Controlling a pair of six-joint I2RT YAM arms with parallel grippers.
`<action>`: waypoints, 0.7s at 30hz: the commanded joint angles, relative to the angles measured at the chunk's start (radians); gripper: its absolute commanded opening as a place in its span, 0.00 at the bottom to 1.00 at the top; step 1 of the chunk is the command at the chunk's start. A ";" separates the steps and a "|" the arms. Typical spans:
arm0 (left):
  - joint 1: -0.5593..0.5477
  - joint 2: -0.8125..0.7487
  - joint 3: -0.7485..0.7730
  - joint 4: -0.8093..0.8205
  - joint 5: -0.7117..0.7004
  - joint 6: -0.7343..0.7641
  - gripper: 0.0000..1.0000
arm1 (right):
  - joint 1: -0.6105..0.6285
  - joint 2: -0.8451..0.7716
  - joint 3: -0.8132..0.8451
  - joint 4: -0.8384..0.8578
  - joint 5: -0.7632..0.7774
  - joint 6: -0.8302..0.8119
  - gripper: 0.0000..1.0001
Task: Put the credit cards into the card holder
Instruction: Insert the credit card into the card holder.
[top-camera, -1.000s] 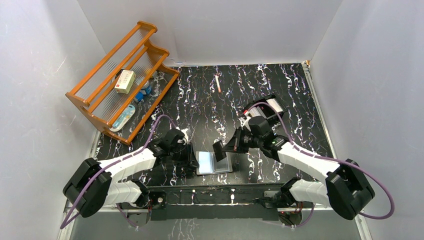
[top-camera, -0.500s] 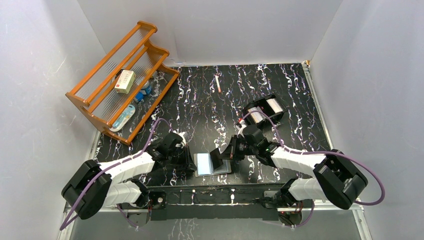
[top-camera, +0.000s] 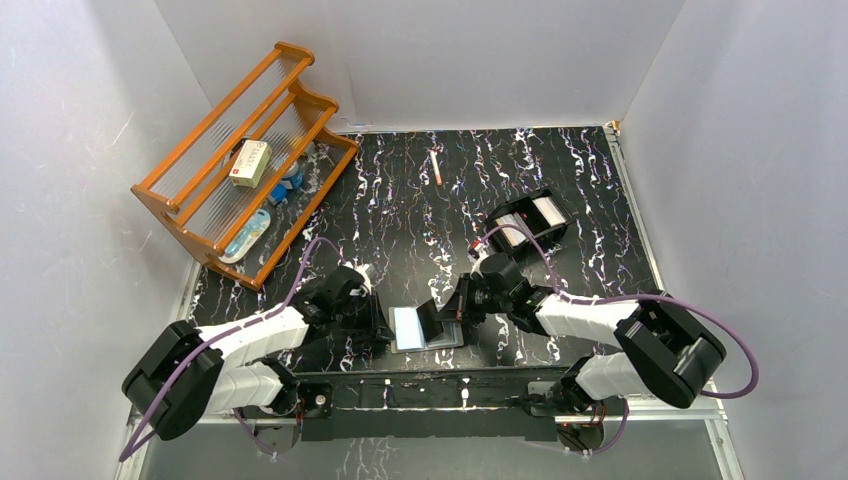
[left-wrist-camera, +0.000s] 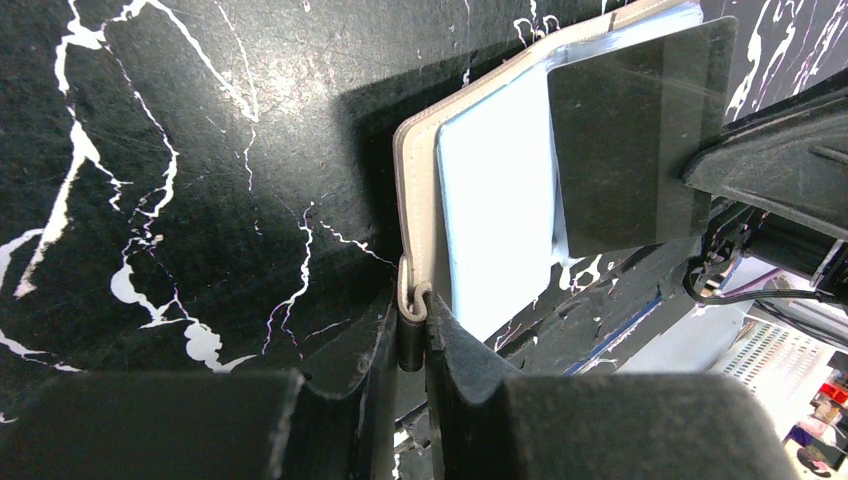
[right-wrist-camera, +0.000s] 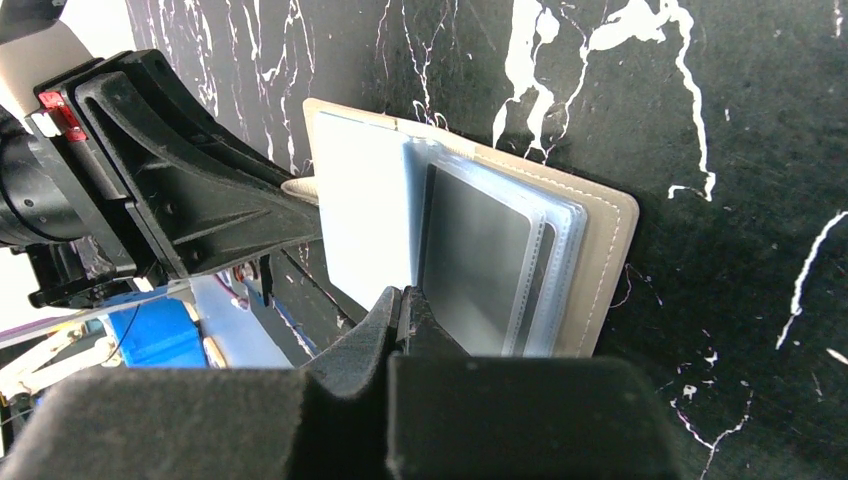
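Note:
The card holder (top-camera: 445, 335) lies open near the front edge, pale-blue inside up; it also shows in the left wrist view (left-wrist-camera: 495, 210) and the right wrist view (right-wrist-camera: 605, 240). My left gripper (top-camera: 381, 326) is shut on its left edge (left-wrist-camera: 413, 312). My right gripper (top-camera: 452, 310) is shut on a grey credit card (top-camera: 432, 318), held tilted on edge over the holder's right half with its clear pockets (right-wrist-camera: 550, 270). The card (left-wrist-camera: 630, 130) hides part of the inside. More white cards (top-camera: 546, 209) lie in a black tray (top-camera: 561, 232).
A wooden rack (top-camera: 300, 95) stands at the back left with a cream box (top-camera: 250, 162) and small items on it. A thin pinkish stick (top-camera: 436, 168) lies at the back middle. White walls close in on three sides.
My right gripper has moved down and left with the card, from above the holder's right side onto its right half. The holder and left gripper stayed about where they were.

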 joint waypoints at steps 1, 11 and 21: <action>0.005 -0.024 -0.021 -0.009 -0.011 0.003 0.12 | 0.011 0.010 -0.009 0.057 0.012 0.007 0.00; 0.005 -0.030 -0.021 -0.011 -0.015 0.002 0.13 | 0.022 -0.032 -0.028 0.027 0.042 0.018 0.00; 0.005 -0.030 -0.017 -0.014 -0.016 -0.001 0.14 | 0.022 -0.030 -0.056 0.067 0.037 0.051 0.00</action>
